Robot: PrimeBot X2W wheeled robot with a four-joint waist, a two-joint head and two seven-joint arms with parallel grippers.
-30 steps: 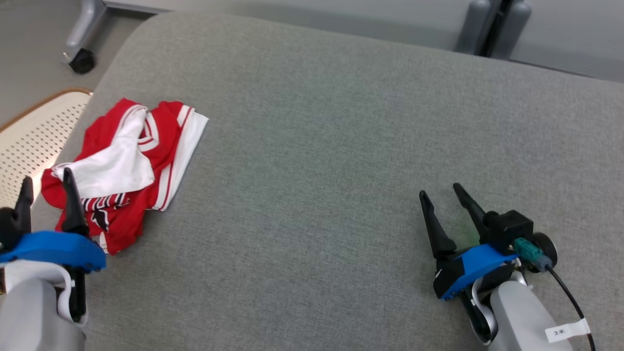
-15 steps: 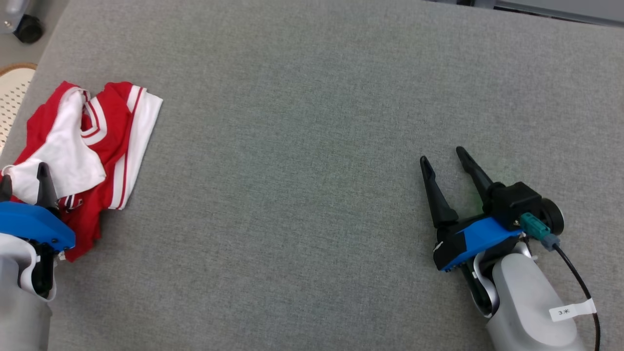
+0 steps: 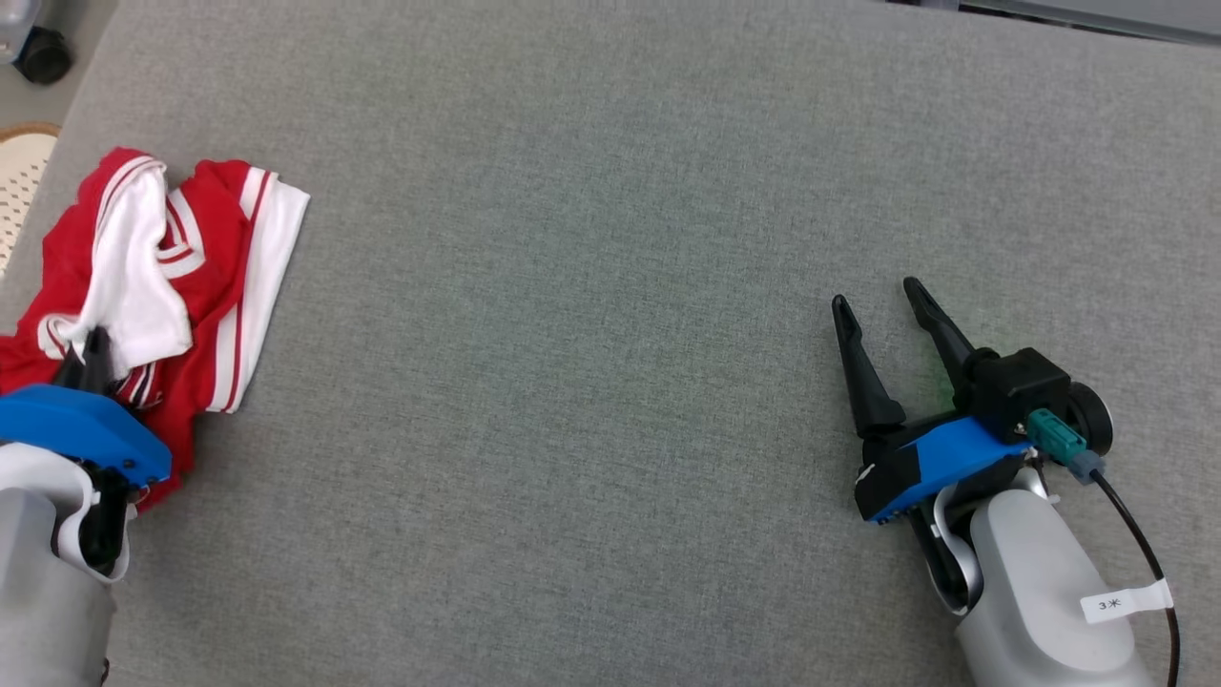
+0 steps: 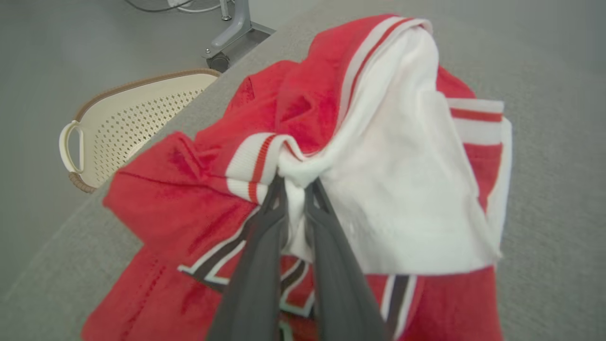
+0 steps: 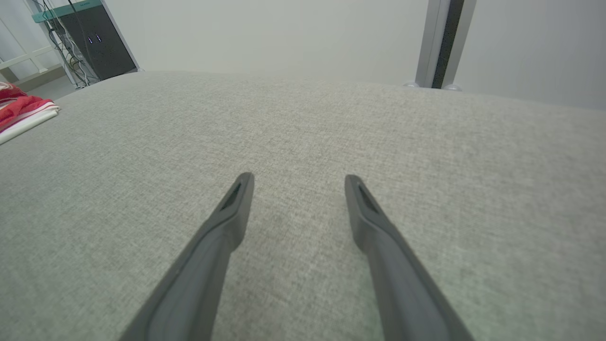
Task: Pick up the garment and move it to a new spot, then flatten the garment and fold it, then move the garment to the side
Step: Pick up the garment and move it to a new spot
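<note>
A crumpled red and white garment (image 3: 181,277) lies at the left edge of the grey cushioned surface (image 3: 610,239). In the left wrist view the garment (image 4: 378,156) bunches up around my left gripper (image 4: 296,182), whose two dark fingers are shut on a fold of its white fabric. From the head view the left gripper (image 3: 88,345) sits at the garment's near left part. My right gripper (image 3: 878,291) rests far to the right, open, nothing between its fingers (image 5: 239,199). The garment (image 5: 21,111) shows at the far left of the right wrist view.
A cream perforated basket (image 4: 128,118) with a brown rim stands on the floor beside the surface's left edge. A caster wheel (image 3: 43,52) of a stand shows at the top left. A dark cabinet (image 5: 102,47) and a metal post (image 5: 440,42) stand beyond the far edge.
The left gripper has closed on the garment's white fold, and the fabric has bunched toward it. The camera tilted down and shifted between the earliest frame and now. The right gripper stays open.
</note>
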